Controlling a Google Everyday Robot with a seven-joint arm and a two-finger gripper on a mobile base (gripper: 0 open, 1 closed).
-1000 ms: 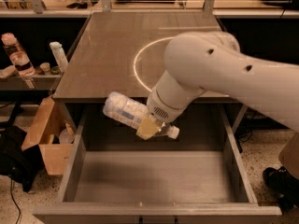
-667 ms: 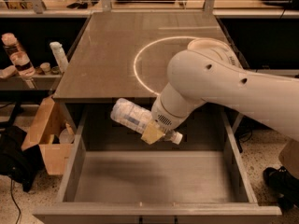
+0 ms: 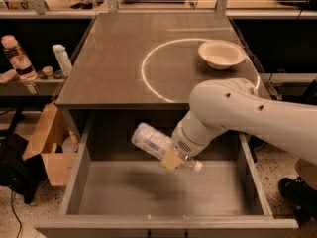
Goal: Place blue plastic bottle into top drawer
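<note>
Camera view: the blue plastic bottle (image 3: 151, 140) sits near the middle, held in the air above the open top drawer (image 3: 81, 167), clear of its floor.
Bottle attitude: tilted, base up and to the left, small white cap down and to the right, with the pale label facing the camera.
Bottle position: over the rear half of the drawer, just in front of the table's front edge and a little right of the drawer's middle.
Gripper (image 3: 172, 158): clenched on the bottle near its neck; a tan finger pad presses across the plastic just above the cap.
Wrist: a short white cylinder rising from the gripper up and to the right.
Arm (image 3: 247, 113): a thick white link coming in from the right edge, bent down at the elbow over the table's front right corner — it hides part of the drawer's right side.
Drawer: pulled fully out, grey, tall side walls, a soft shadow on the floor below the bottle.
Table (image 3: 114, 68): grey top with a white ring (image 3: 143, 73) marked on it.
Bowl (image 3: 221, 54): white, upright, on the ring's far right side, well apart from the bottle.
Left side: a cardboard box (image 3: 49, 143) beside the drawer — farther back, a pink-capped bottle (image 3: 15, 58) and a slim white bottle (image 3: 62, 58) on a low shelf.
</note>
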